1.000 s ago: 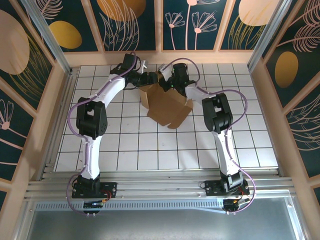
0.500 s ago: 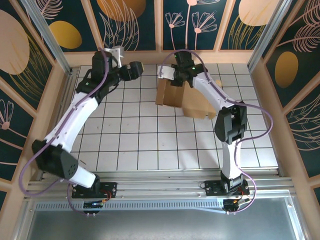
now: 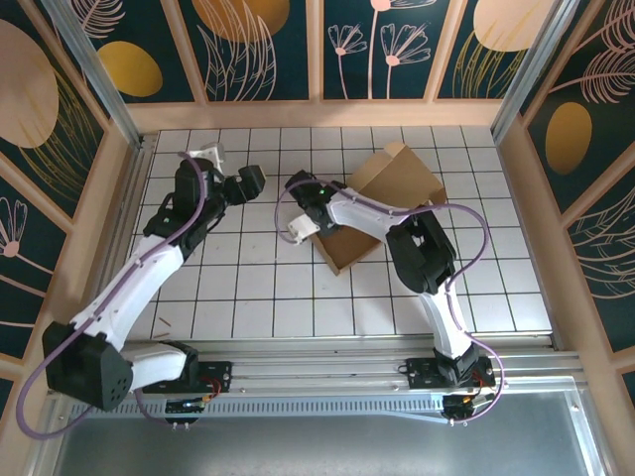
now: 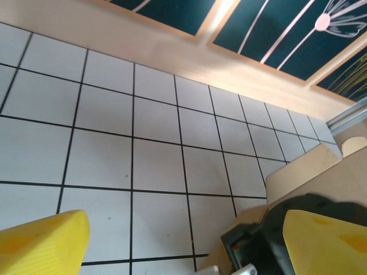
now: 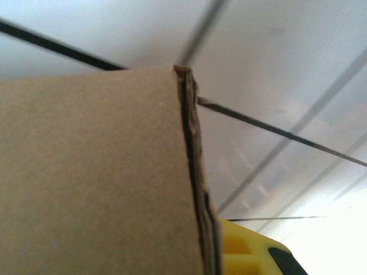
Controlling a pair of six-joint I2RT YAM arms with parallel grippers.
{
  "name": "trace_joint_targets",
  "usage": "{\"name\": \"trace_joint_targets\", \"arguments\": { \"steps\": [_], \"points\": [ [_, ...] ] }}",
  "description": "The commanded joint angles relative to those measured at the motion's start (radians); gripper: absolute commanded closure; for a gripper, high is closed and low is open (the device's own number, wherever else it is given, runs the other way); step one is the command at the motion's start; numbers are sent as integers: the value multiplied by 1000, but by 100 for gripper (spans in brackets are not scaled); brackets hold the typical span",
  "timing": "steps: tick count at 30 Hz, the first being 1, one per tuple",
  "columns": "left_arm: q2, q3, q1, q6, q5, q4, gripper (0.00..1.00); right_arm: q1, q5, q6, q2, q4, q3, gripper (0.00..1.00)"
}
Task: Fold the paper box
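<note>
Top external view: right tool [image 3: 310, 230] clamps the paper box [image 3: 397, 178] at its left edge; left tool [image 3: 248, 183], jaws apart, hangs farther left.

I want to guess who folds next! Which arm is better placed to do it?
Right, probably. Its pincer is shut on the left edge of the paper box, while the left pincer hangs open over the tiles, apart from the box.
</note>
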Motion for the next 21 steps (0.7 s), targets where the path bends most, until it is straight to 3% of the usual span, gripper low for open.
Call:
{"name": "trace_joint_targets", "arguments": {
  "steps": [1,2,3,8,12,14,16,18,21],
  "points": [
    [-88,-59,1,-10,-70,103,9,29,28,-2,-31,129,-46,72],
    [-102,-72,0,3,-76,107,8,34,8,14,-32,110,-23,27],
    [-114,-76,1,15,-84,107,7,37,-10,41,-32,86,9,1],
    [-115,-59,1,93,-43,87,6,60,-72,182,-104,34,104,1],
    [-45,-43,1,205,141,91,8,72,-74,482,-246,92,85,1],
    [6,-9,1,243,263,116,12,64,33,870,-325,203,62,2],
    [70,11,-5,259,346,133,14,20,162,1402,-407,154,64,10],
    [115,31,-21,282,393,141,15,-41,46,1759,-539,93,-76,13],
    [148,56,-53,336,494,145,10,-66,-37,2161,-817,253,-487,11]
  ]
}}
